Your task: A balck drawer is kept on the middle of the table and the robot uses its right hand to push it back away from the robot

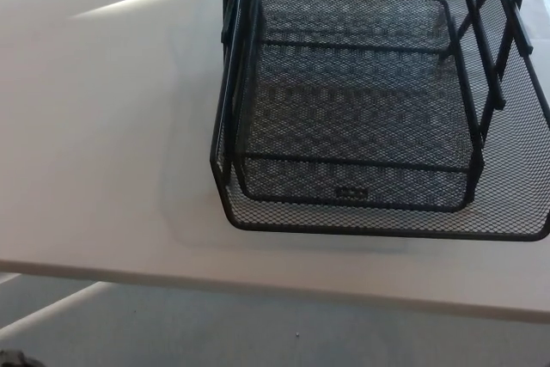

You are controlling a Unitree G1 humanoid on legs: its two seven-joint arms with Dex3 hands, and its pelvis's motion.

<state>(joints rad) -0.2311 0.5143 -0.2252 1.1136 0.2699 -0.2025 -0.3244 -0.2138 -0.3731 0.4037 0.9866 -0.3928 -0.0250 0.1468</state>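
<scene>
Black mesh drawer (361, 109) sits on a white table (103, 126), its front rim close to the table's near edge and right of center in the head view, running out of frame at the top and right. Stacked wire trays show inside its frame. Grey floor (215, 324) lies below the table edge. Neither robot hand is visible.

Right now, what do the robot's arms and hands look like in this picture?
Neither arm nor hand shows in the head view, so their look cannot be told. Only the black mesh drawer on the white table is visible, plus a small dark shape at the bottom left corner, too little to identify.
</scene>
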